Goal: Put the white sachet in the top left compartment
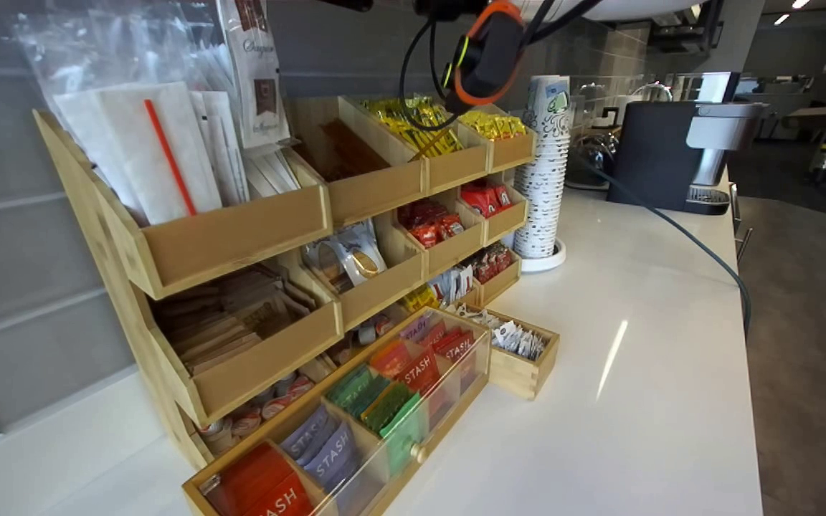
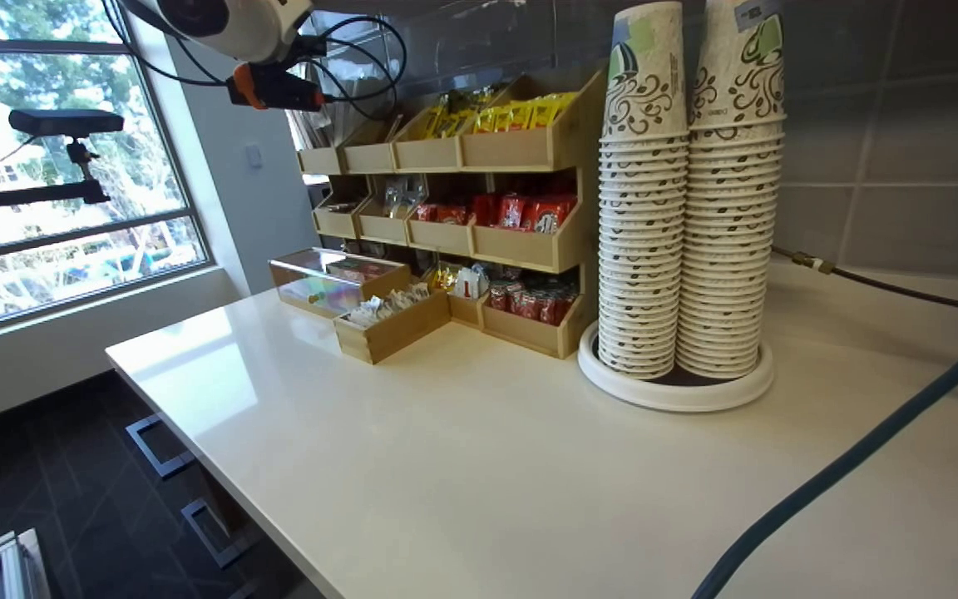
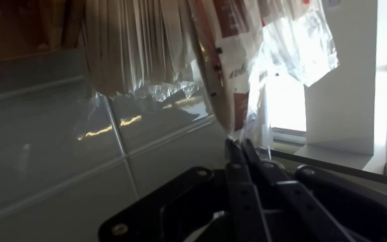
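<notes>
The white sachet with dark red-brown patches hangs upright over the top left compartment in an exterior view. Its lower end is near the bin's inner right side, beside the bagged white sheets. The sachet also shows in the wrist view, which stands upside down. There my gripper has its fingertips nearly together on the sachet's end, with clear plastic beside it. The fingers are out of view in that exterior view. The compartment's front board also shows in an exterior view, where the fingers cannot be made out.
Clear bags of white sheets fill the compartment's left part. A bin of brown sticks and bins of yellow packets adjoin it. A tea box stands below. Cup stacks stand at the rack's end.
</notes>
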Tool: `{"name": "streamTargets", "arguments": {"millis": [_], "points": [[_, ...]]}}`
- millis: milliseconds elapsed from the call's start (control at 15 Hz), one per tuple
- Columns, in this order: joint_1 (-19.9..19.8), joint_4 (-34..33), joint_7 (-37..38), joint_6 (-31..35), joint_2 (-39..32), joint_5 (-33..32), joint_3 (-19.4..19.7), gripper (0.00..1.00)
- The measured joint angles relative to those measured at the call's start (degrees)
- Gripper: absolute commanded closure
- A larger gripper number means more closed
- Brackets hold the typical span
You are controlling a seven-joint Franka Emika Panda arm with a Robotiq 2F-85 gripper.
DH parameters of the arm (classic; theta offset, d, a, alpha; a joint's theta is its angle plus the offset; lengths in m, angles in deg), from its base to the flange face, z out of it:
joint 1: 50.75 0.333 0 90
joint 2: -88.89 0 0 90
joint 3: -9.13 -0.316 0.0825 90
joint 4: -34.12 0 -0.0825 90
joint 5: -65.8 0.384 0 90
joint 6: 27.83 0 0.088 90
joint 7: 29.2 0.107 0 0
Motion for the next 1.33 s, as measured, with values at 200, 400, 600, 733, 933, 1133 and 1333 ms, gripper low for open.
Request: {"name": "streamTargets", "arguments": {"millis": [200, 400, 600, 733, 933, 1133, 1333], "points": [[0.18, -0.33, -3.34, 2.12, -0.06, 1.98, -0.12, 0.99], [0.29, -0.45, -5.30, 3.79, -0.11, 2.65, -0.12, 0.99], [0.30, -0.45, -5.42, 4.86, -0.18, 2.65, -0.12, 0.99], [0.31, -0.45, -5.42, 5.38, -0.21, 2.65, -0.12, 0.99], [0.36, -0.45, -5.42, 5.45, -0.28, 2.82, -0.13, 0.99], [0.43, -0.45, -5.39, 5.45, -0.46, 3.12, -0.25, 0.99], [0.51, -0.39, -5.39, 5.45, -0.58, 3.18, -0.29, 0.99]]}}
